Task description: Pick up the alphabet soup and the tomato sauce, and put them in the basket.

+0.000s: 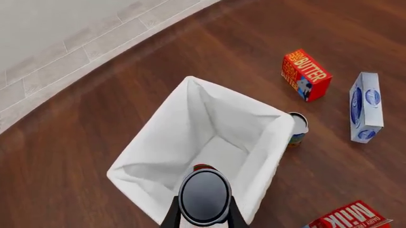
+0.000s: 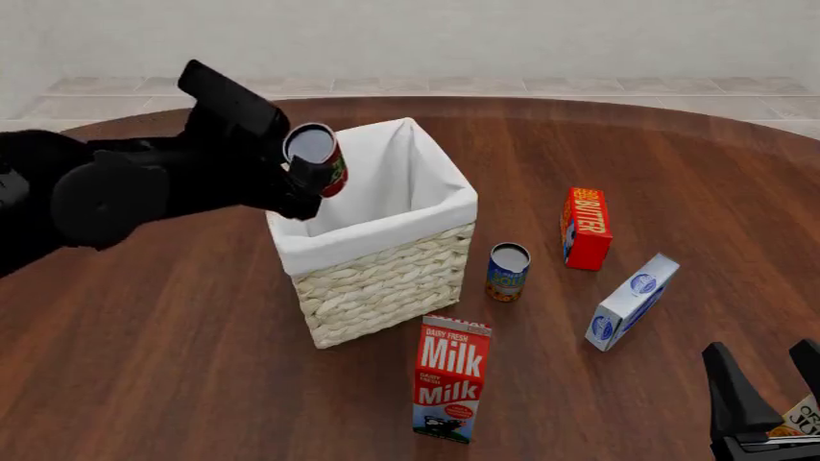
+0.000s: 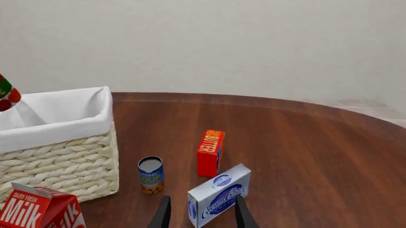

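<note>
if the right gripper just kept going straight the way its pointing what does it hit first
Most likely the cream cheese box: in the right wrist view it lies directly ahead of the open right gripper, between the fingers' line. The butter box stands beyond it. Depth is hard to judge, so this is tentative.

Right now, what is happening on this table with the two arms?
The left gripper holds the tomato sauce above the open basket, so it seems ready to drop it in. The alphabet soup stands on the table beside the basket, untouched. The right gripper is open and low near the table's edge, holding nothing. A milk carton, a butter box and a cream cheese box stand or lie around.
</note>
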You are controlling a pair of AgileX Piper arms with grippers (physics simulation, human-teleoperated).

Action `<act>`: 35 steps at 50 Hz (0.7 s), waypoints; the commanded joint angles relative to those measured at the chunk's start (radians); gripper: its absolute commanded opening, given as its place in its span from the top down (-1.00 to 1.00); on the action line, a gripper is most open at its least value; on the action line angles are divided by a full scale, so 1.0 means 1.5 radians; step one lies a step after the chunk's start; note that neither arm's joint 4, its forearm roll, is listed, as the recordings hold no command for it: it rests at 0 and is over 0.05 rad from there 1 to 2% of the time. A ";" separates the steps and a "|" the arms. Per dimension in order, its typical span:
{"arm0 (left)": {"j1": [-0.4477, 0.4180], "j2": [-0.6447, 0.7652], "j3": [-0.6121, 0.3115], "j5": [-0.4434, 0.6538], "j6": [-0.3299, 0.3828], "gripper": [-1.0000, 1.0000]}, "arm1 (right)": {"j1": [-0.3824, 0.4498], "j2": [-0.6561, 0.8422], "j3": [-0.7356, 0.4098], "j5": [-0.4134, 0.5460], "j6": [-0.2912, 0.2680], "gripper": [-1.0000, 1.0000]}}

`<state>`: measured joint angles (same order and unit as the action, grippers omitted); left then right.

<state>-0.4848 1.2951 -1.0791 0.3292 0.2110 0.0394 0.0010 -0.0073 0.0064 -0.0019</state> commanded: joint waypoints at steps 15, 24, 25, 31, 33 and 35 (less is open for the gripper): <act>0.008 0.050 -0.020 -0.001 0.016 1.00 | -0.003 0.000 -0.001 0.000 0.001 -1.00; 0.008 0.052 -0.011 -0.002 0.018 -1.00 | -0.004 0.000 -0.002 0.000 0.002 -1.00; 0.010 0.054 -0.012 -0.002 0.019 -1.00 | -0.003 0.000 -0.002 0.000 0.002 -1.00; 0.012 0.057 -0.011 -0.004 0.020 -1.00 | -0.004 0.000 -0.002 -0.001 0.002 -1.00; 0.013 0.057 -0.011 -0.005 0.022 -1.00 | -0.004 0.000 -0.002 -0.001 0.002 -1.00; 0.014 0.057 -0.011 -0.005 0.023 -1.00 | -0.004 0.000 -0.002 -0.001 0.002 -1.00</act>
<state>-0.4691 1.3748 -1.0963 0.3244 0.2353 0.0344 0.0009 -0.0096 0.0059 0.0005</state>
